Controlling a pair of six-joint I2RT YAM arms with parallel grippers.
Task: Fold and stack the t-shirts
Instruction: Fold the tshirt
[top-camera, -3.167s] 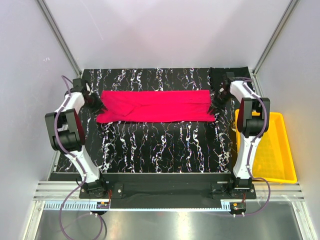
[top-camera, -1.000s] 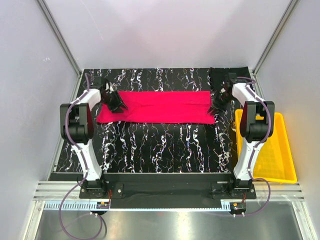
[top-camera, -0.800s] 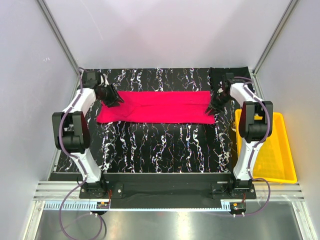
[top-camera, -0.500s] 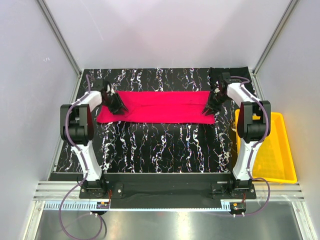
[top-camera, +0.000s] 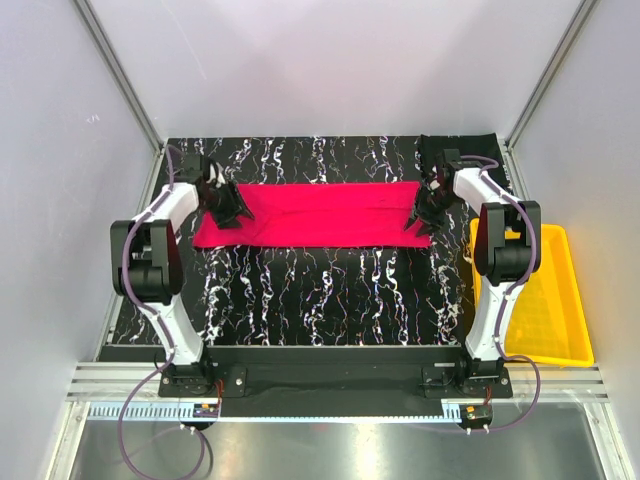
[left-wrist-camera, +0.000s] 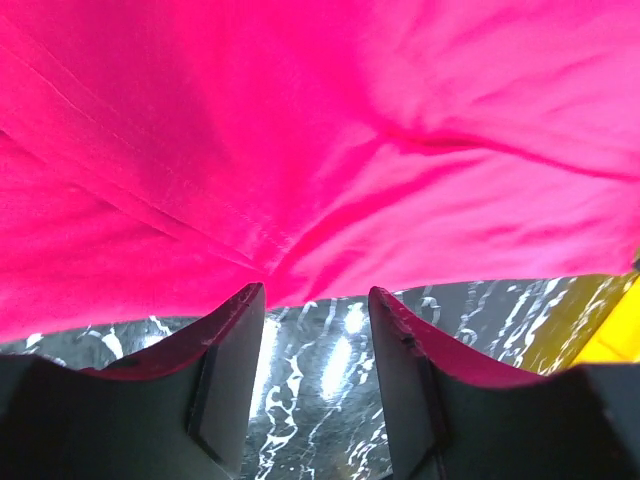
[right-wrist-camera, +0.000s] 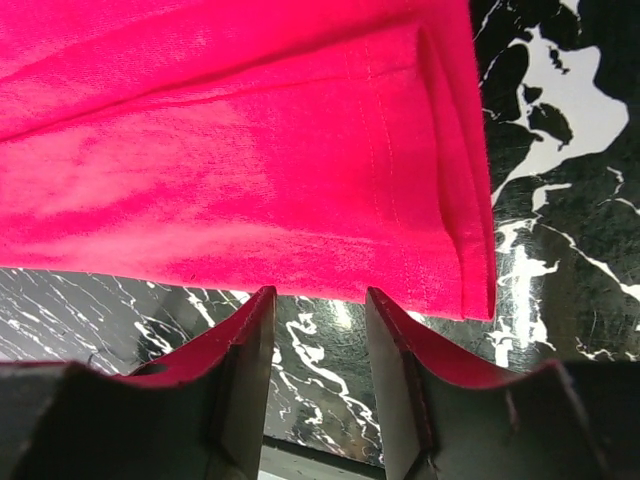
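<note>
Top external: red t-shirt (top-camera: 315, 213) lies as a long band across the far half of the bench (top-camera: 320, 300), both sets of jaws parted and empty at its short ends; we judge mid-fold, next needing each end pinched and carried inward; bench black, white-veined, pale walls (top-camera: 330, 70) around.

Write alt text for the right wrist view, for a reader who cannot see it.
A red t-shirt fills the upper picture, its stitched edge at the right, lying on a black white-veined tabletop. At the bottom, the right tool stands open and empty at the cloth's near edge.
</note>
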